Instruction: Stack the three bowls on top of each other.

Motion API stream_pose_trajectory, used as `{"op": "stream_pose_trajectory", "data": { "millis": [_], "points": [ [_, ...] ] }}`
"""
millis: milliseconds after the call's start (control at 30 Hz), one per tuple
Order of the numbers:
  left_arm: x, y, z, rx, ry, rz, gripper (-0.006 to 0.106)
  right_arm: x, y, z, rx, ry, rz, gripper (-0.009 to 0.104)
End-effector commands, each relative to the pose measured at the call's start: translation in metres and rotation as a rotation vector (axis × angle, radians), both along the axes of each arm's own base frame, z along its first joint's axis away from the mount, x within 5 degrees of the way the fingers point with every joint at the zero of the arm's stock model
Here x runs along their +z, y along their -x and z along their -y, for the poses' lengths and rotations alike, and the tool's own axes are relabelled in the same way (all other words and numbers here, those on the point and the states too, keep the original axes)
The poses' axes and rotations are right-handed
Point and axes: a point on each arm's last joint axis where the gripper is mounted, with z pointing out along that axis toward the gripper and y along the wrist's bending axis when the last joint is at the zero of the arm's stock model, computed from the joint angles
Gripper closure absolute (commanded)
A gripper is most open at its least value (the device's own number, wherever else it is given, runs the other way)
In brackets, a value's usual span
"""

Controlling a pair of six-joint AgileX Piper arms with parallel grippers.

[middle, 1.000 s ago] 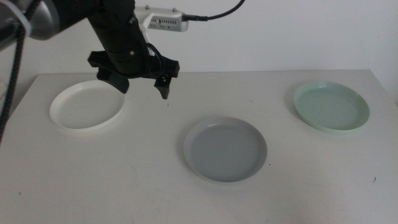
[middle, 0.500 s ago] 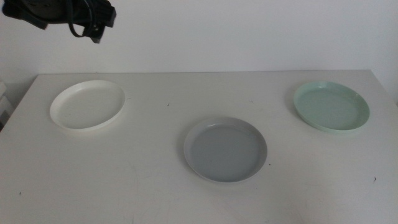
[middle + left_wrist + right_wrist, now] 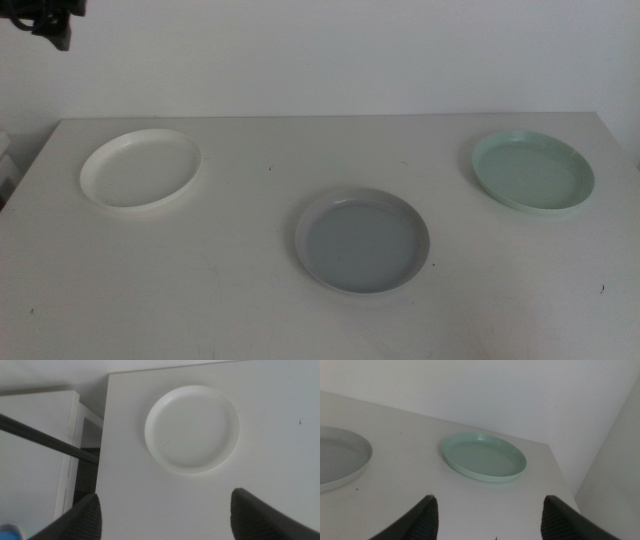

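Three bowls lie apart on the white table. The white bowl (image 3: 140, 167) is at the left, the pale grey bowl (image 3: 362, 240) in the middle toward the front, the mint green bowl (image 3: 533, 170) at the right. My left gripper (image 3: 165, 512) hangs high over the table's left side, open and empty, looking down on the white bowl (image 3: 192, 428); only a dark bit of that arm shows at the middle view's top left corner. My right gripper (image 3: 487, 515) waits low at the right, open, short of the green bowl (image 3: 484, 456), with the grey bowl's rim (image 3: 340, 457) to one side.
The table's left edge (image 3: 104, 450) drops off beside the white bowl, with a white shelf unit (image 3: 40, 450) and a dark bar (image 3: 45, 440) beyond it. A white wall stands behind the table. Its right edge lies just past the green bowl.
The left arm has risen and pulled back to the left, from right of the white bowl to almost out of the middle view. The bowls have not moved.
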Motion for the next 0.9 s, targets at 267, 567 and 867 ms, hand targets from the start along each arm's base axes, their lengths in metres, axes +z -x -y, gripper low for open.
{"op": "stream_pose_trajectory", "data": {
  "millis": [267,567,867],
  "points": [
    [-0.013,-0.025,-0.079,0.004,0.16,-0.006,0.01,0.01,0.002,0.001,-0.015,0.012,0.103,0.043],
    [-0.068,-0.083,-0.118,-0.027,0.256,0.021,0.007,0.01,0.002,0.001,-0.015,0.012,0.103,0.043],
    [-0.136,-0.135,-0.131,-0.023,0.264,0.028,0.007,0.01,0.002,0.001,-0.015,0.012,0.103,0.043]
  ]
}}
